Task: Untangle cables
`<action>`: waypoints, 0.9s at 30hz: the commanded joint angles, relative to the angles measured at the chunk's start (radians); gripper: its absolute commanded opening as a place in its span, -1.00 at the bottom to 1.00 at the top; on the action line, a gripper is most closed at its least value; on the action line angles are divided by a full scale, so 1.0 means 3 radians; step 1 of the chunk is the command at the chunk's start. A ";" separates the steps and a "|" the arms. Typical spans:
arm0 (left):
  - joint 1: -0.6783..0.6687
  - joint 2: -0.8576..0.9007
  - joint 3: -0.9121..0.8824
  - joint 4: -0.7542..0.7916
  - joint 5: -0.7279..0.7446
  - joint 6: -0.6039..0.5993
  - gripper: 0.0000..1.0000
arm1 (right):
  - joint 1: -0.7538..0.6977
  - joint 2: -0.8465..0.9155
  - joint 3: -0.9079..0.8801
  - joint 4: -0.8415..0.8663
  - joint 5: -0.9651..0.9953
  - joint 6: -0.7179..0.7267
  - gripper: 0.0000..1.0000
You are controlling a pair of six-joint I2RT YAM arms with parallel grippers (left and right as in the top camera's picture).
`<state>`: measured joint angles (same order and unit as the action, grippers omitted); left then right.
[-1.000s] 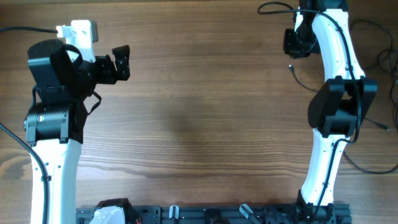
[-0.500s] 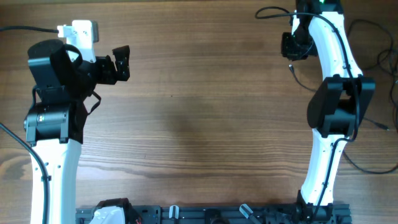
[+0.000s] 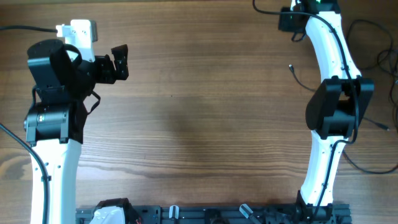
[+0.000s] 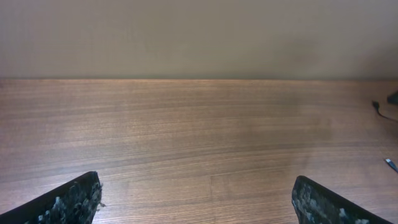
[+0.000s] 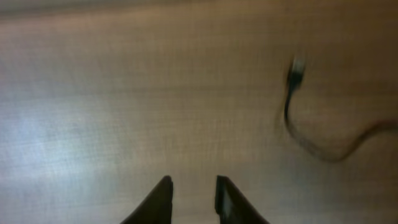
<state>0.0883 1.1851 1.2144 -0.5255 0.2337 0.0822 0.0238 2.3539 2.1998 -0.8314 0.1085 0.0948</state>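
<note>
A: Looking down past the right gripper (image 5: 193, 186) now: parted only a crack, nothing pinched between. Moving over bare table (image 5: 93, 93), up at the far right corner.

B: And off to one side, well apart, a loose cable (image 5: 305, 134), small plug (image 5: 296, 70) at the tip, curling away across the wood. More strands (image 3: 373, 37) out beyond the right arm (image 3: 333, 106), too thin to sort one from another from overhead.

A: Over to the left gripper (image 4: 196, 186): spread right out, clutching nothing, nowhere near any cable.

B: So, risks. Coming down with that narrow a gap could mean landing on top of the cable and shoving it instead of straddling it.

A: Could skid off the plug too. Thin, slack, free to roll.

B: Worse: grabbing mid-length and hauling. Might drag the other strands along, pull a loop tighter.

A: Or snag the arm's own lead (image 3: 266, 7), looping close by.

B: Better to open wider first, then go for the plug end. Only a judgement, mind.
</note>
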 commanded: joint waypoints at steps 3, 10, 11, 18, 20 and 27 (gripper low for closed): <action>0.0018 -0.0048 -0.0011 0.0014 -0.0022 0.0062 1.00 | 0.0023 -0.0161 0.0003 0.0226 0.0389 -0.0464 -0.08; 0.0019 -0.0048 -0.0011 0.0017 -0.0023 0.0103 1.00 | -0.0173 -0.0174 0.0003 -0.0173 0.0425 -0.0266 0.13; 0.0018 -0.0048 -0.0011 0.0015 -0.0023 0.0154 1.00 | -0.0211 -0.0189 0.0000 -0.0242 0.0423 -0.0229 0.16; 0.0019 -0.0048 -0.0011 0.0057 -0.0047 0.0239 1.00 | -0.0420 -0.0468 0.0000 -0.0355 0.0399 -0.0142 0.23; 0.0018 -0.0048 -0.0011 0.0093 -0.0045 0.0237 1.00 | -0.0427 -0.0563 0.0000 -0.0234 0.0389 -0.0142 0.29; 0.0018 -0.0048 -0.0011 0.0099 -0.0047 0.0237 1.00 | -0.0203 -0.0637 0.0019 0.0596 0.0402 -0.0123 0.48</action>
<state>0.0883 1.1851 1.2144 -0.4995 0.2298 0.1352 -0.0990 2.1857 2.1963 -0.7418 0.2180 0.0456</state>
